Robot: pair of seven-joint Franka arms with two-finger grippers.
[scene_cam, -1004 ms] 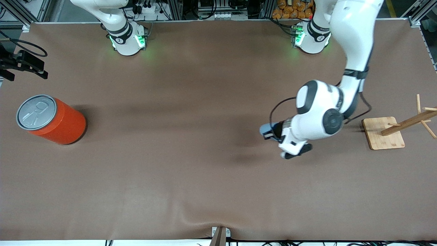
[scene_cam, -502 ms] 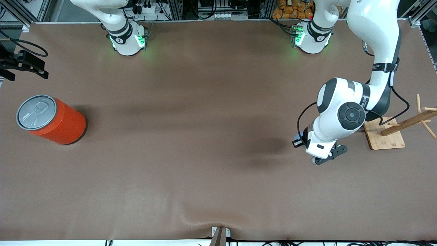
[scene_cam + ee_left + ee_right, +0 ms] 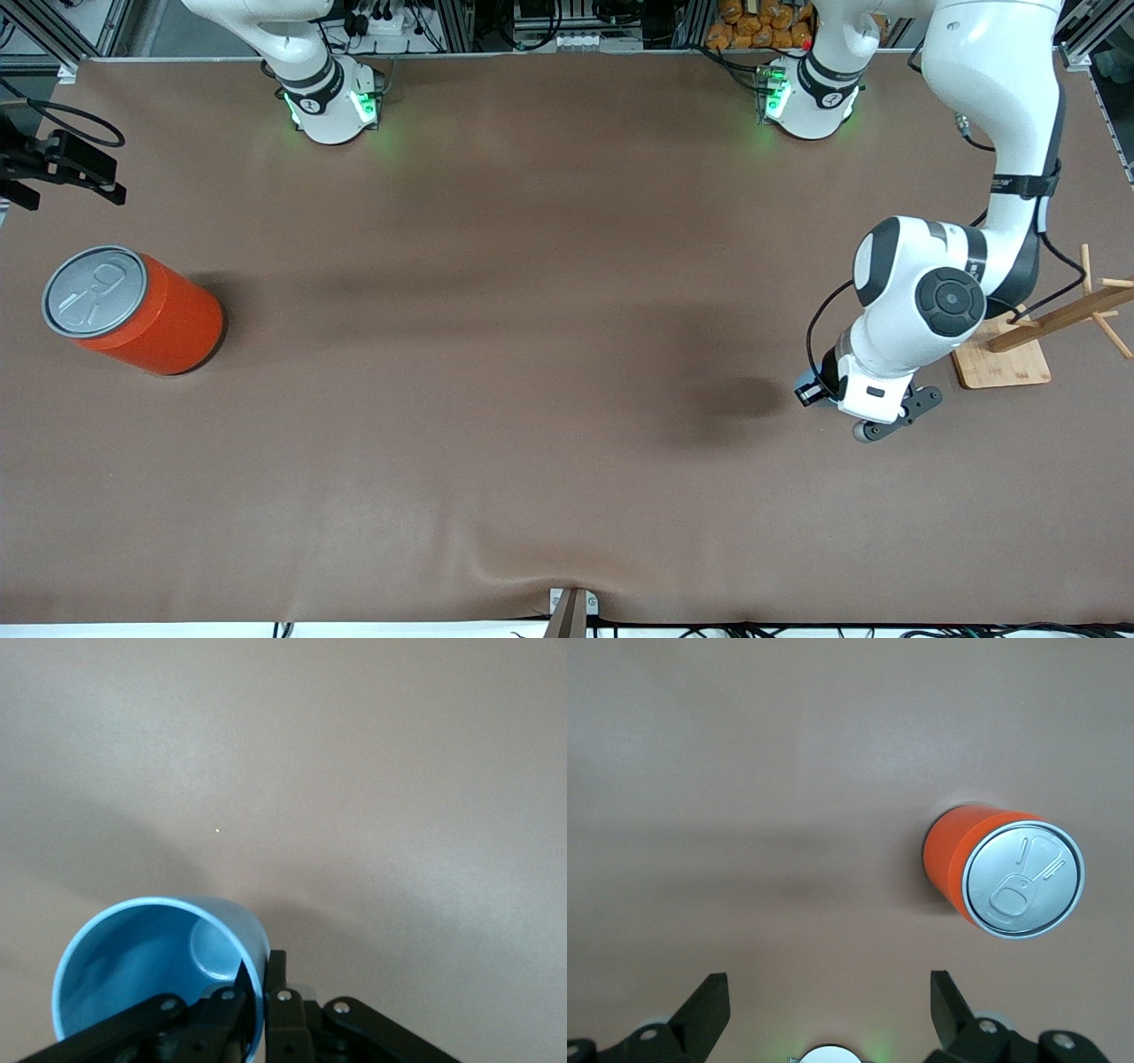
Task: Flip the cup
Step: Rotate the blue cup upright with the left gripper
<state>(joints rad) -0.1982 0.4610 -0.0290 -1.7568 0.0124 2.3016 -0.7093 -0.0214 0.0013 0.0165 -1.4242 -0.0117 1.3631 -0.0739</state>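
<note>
- Firstly, front view: we record the left hand [image 3: 873,416] up in the air over the desk [image 3: 496,399] at the left arm's end, just beside the wooden rack [image 3: 1019,341]. Against the earlier pictures it has swung from over the middle toward that rack. The cup, glimpsed as a blue patch at the wrist a second ago, still shows as a small one in this view. We judge the carry as part of the flip, the turning-over not yet finished.
- Front view, remainder: we list the orange can [image 3: 133,310] standing at the right arm's end, untouched; the right arm waits, its hand at the left edge of this view.
- Left wrist view: we note the cup [image 3: 155,970], light blue, tapered, without handle, darker blue inside. It lies tilted, its open mouth toward the camera, the round base visible within. The left hand's fingers [image 3: 235,1010] pinch its rim wall, one inside, one outside. It hangs over bare desk.
- Right wrist view: we enter the right hand [image 3: 828,1010], fingers spread apart and holding nothing, high over the can.
</note>
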